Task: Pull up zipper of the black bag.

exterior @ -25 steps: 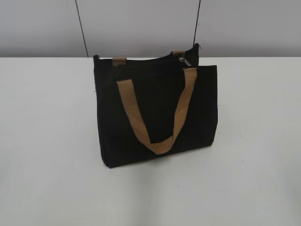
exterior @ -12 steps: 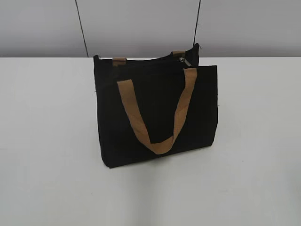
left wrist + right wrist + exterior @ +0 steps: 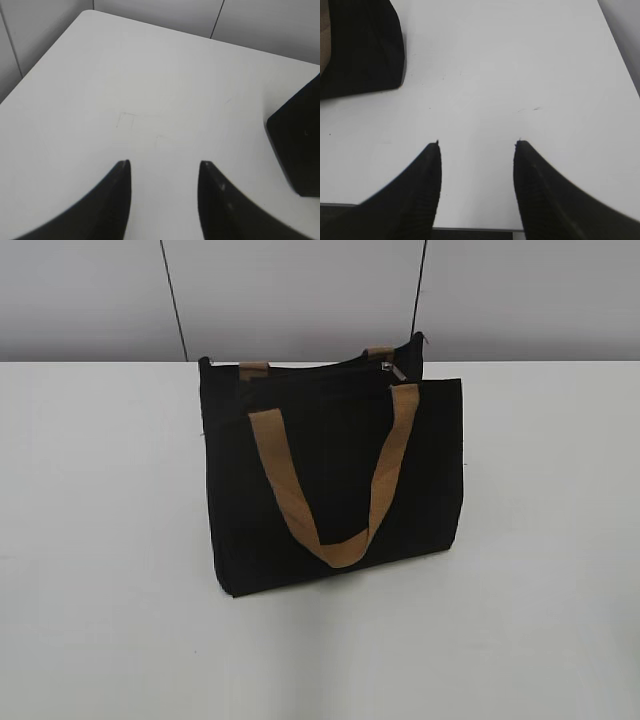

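One black bag (image 3: 335,480), upright mid-table (image 3: 540,540); zipper (image 3: 320,368) along its top edge, silvery pull tab (image 3: 397,373) near the right end. Two tan strap handles: one (image 3: 335,475) looped down the front, one barely showing behind. White tabletop bare on all sides. Left gripper (image 3: 164,167) and right gripper (image 3: 476,145): fingers spread, holding nothing, each over bare table beside a bag corner.
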Robot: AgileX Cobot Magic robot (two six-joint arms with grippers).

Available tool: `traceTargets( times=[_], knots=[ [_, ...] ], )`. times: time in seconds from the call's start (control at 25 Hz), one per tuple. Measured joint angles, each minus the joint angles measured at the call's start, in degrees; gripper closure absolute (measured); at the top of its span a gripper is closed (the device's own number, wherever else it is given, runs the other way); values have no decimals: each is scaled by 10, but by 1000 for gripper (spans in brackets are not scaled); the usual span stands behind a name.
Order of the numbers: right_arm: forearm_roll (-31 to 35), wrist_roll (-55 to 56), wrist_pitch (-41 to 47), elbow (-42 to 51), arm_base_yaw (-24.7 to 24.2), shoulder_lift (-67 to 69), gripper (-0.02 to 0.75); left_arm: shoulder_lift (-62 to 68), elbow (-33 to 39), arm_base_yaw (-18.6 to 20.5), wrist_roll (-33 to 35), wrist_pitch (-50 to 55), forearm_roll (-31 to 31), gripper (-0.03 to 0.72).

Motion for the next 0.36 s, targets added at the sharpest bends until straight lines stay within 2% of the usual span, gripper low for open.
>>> traceTargets(
  times=[0.36],
  knots=[
    [0, 0, 0, 0, 0, 0, 368, 0, 0, 0, 0, 0, 0, 395]
  ],
)
